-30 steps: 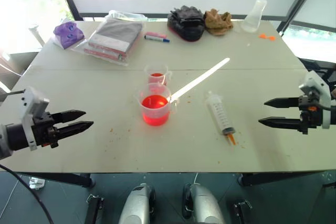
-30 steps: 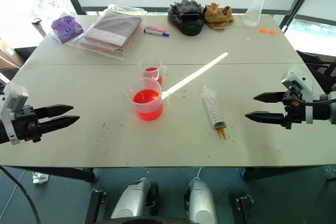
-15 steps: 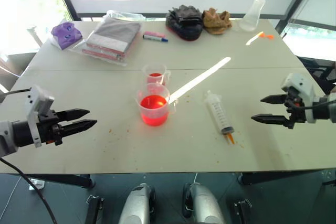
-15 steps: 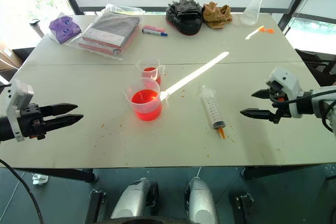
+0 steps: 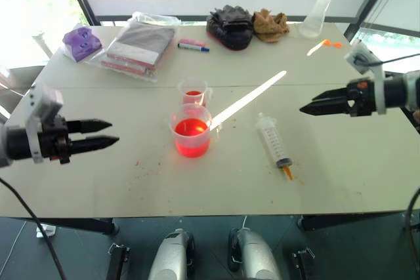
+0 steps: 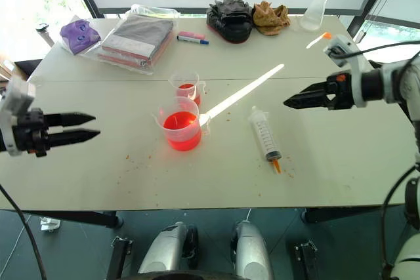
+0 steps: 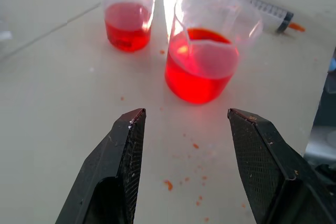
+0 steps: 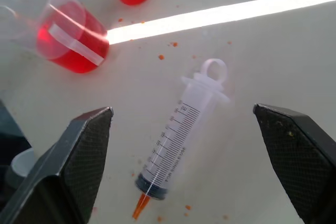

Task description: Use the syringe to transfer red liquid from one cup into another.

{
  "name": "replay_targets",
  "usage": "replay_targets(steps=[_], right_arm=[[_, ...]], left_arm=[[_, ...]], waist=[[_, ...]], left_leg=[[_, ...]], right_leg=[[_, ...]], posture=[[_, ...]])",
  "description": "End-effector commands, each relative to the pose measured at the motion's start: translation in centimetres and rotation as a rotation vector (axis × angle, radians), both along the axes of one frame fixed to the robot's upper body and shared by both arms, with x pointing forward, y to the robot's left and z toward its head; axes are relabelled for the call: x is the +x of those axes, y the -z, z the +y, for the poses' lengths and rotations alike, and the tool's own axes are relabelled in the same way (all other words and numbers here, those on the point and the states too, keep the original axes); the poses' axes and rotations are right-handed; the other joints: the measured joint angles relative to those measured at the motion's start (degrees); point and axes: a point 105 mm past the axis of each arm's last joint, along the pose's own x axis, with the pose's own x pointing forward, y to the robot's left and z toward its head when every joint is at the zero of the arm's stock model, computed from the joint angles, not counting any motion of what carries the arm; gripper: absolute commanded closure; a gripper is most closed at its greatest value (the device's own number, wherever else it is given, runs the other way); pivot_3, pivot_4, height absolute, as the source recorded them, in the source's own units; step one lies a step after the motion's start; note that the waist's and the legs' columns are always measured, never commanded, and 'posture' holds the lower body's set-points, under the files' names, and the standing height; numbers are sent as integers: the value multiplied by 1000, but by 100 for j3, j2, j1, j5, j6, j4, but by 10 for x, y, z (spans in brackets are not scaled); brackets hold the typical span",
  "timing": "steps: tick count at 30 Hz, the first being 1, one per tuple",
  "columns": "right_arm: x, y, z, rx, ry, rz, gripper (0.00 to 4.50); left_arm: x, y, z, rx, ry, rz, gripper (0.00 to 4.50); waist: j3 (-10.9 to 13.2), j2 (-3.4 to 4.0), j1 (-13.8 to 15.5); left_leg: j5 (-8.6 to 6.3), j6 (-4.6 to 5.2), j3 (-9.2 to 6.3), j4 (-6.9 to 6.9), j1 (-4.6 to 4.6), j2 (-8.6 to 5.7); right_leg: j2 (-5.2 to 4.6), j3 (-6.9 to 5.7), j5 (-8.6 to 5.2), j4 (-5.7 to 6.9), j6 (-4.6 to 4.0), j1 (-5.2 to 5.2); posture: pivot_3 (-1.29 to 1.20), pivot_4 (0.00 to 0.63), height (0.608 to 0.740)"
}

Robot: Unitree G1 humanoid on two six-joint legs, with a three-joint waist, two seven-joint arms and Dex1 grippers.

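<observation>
Right gripper (image 8: 184,156) gapes wide, holding nothing; syringe (image 8: 181,148) lies untouched between its fingers. Descend squarely, closing across the barrel; left gripper (image 7: 184,129) open, empty.

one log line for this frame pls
syringe: flat on table, untouched | right gripper: open above it | left gripper: open, empty | larger beaker: red liquid

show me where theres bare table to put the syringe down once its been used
Free: the near strip of the table in front of the larger beaker and the syringe, and the wide patch left of the beaker. Also the right side past the syringe. Crowded: the far edge, with the bagged cloth, marker, gloves and flask, and around the smaller cup.
</observation>
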Motion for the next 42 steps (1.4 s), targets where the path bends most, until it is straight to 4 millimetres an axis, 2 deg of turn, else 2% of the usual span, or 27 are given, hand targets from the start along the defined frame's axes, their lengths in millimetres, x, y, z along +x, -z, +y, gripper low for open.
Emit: replay_targets(steps=[1,5,9,15,20,23,26,30,33,36,38,39,40,42], right_arm=[[9,14,13,-27,47,138,31],[11,39,27,-98,21,251,31],[16,61,29,-164,1,286,31],[33,77,48,-147,49,331,31],[43,102,58,-227,55,347,31],[47,120,56,-290,74,352,31],[46,138,51,-365,72,360,919],[37,159,48,-419,50,408,2861],[36,164,51,-377,87,427,2977],[39,154,58,-289,130,434,2977],[44,134,65,-192,140,420,2978],[48,118,71,-122,126,394,2978],[55,85,82,-24,32,286,2978],[62,27,89,65,-111,51,2978]], left_arm=[[7,-16,-9,6,64,-56,1915],[11,-20,-27,-11,117,-87,1915],[4,-19,-37,-56,109,-98,1915],[-6,-11,-37,-111,30,-89,1915],[-8,-4,-40,-142,-20,-90,1915],[-6,1,-40,-149,-46,-92,1915],[-6,2,-41,-165,-67,-101,1915],[-7,7,-37,-175,-95,-107,1915],[-7,12,-32,-184,-120,-108,1915],[-7,14,-30,-185,-128,-108,1915],[-6,14,-27,-184,-135,-112,1915],[-5,13,-24,-184,-141,-115,1915],[-4,10,-20,-187,-147,-122,1915],[-1,4,-13,-200,-155,-133,1915]], waist=[[0,-2,-13],[0,-3,28],[2,-6,30],[3,-7,-107],[-3,-16,-125],[-19,-42,-146],[-33,-66,-144],[-74,-106,-138],[-107,-148,-135],[-125,-172,-137],[-126,-175,-136],[-126,-174,-135],[-110,-155,-133],[-68,-93,-127]], left_leg=[[1,1,5,1,-1,0],[1,5,27,2,-16,-4],[5,3,50,28,-74,-6],[-2,13,50,77,-72,2],[-1,11,32,97,-54,7],[-1,10,35,96,-22,8],[-4,8,35,89,44,20],[-15,-9,35,87,74,21],[-19,-16,34,74,93,23],[-25,-25,33,67,115,27],[-26,-27,34,67,114,33],[-26,-27,36,67,113,32],[-26,-27,37,65,111,33],[-25,-26,48,65,73,30]], right_leg=[[1,3,2,4,3,-1],[-1,11,16,15,30,-19],[-2,19,27,58,49,-82],[3,26,24,76,53,-76],[19,38,30,84,44,-57],[24,45,30,84,43,-26],[25,47,27,75,39,38],[20,53,14,72,17,59],[19,54,16,70,9,64],[10,55,10,61,-1,64],[11,60,11,60,-4,61],[9,62,12,60,-5,57],[6,63,12,60,-7,54],[3,69,16,64,-11,39]], posture=[[0,150,740],[0,150,740],[0,150,740],[0,150,740],[0,150,740],[0,150,740],[0,150,740],[0,150,740],[0,150,740],[0,150,740],[0,150,740],[0,150,740],[0,150,740],[0,150,740]])
